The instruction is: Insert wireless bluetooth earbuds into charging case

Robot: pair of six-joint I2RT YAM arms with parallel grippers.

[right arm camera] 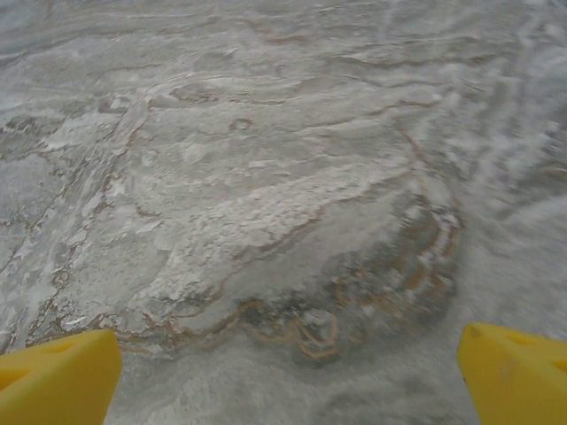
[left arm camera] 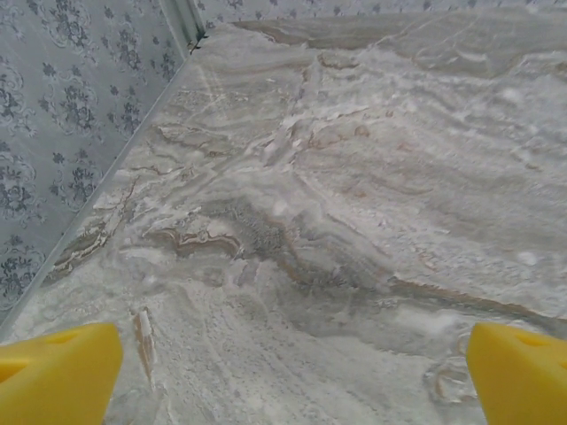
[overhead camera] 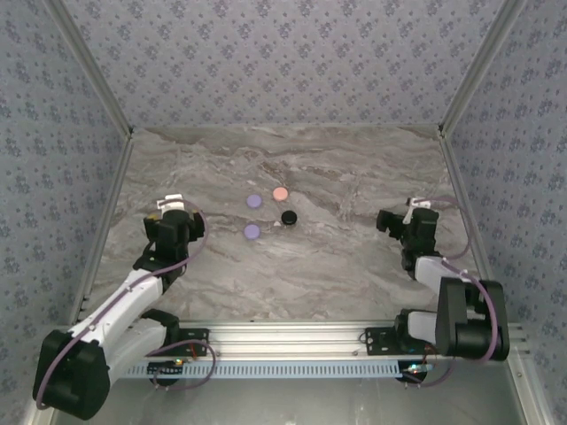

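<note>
We've got left hand [left arm camera: 283,376] and right hand [right arm camera: 288,376] both open, empty. Cases [overhead camera: 288,217] sit at table [overhead camera: 354,177] centre, well apart from both; earbuds too tiny to resolve. Risk: blind grasp flicks one away.

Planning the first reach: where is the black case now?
In the top view, the black case lies near the middle of the table, just below the pink case, with two lavender cases at its left.
</note>
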